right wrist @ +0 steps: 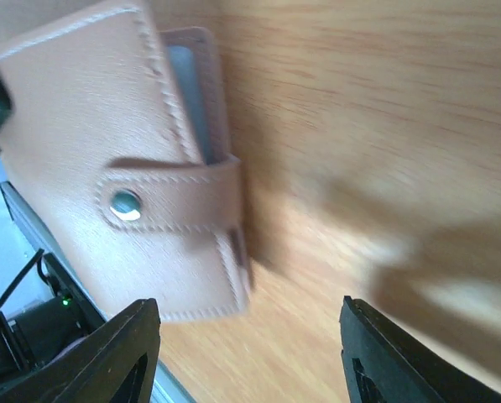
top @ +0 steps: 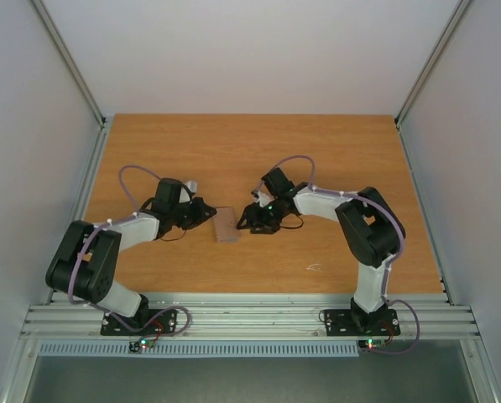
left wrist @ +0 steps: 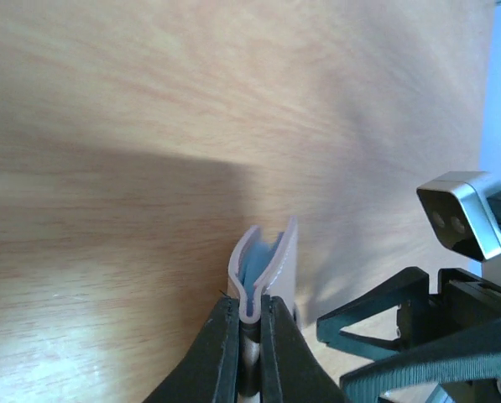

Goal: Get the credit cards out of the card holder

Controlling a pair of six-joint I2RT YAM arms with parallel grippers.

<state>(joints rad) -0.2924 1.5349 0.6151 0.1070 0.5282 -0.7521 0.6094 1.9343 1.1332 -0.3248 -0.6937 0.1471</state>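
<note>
The card holder [top: 226, 224] is a tan-pink wallet, folded shut, with its snap strap [right wrist: 126, 204] fastened. My left gripper [left wrist: 250, 315] is shut on its near edge and holds it just above the wooden table; light blue-grey lining shows between the two flaps [left wrist: 267, 264]. My right gripper [right wrist: 250, 353] is open and empty, just right of the holder [right wrist: 107, 151], not touching it. It shows in the top view [top: 252, 220], facing my left gripper [top: 206, 211] across the holder. The credit cards are hidden.
The wooden table [top: 250, 159] is enclosed by white walls at the back and sides. A small pale scuff [top: 314, 268] marks the wood near the right arm. A metal rail [top: 250, 319] runs along the near edge.
</note>
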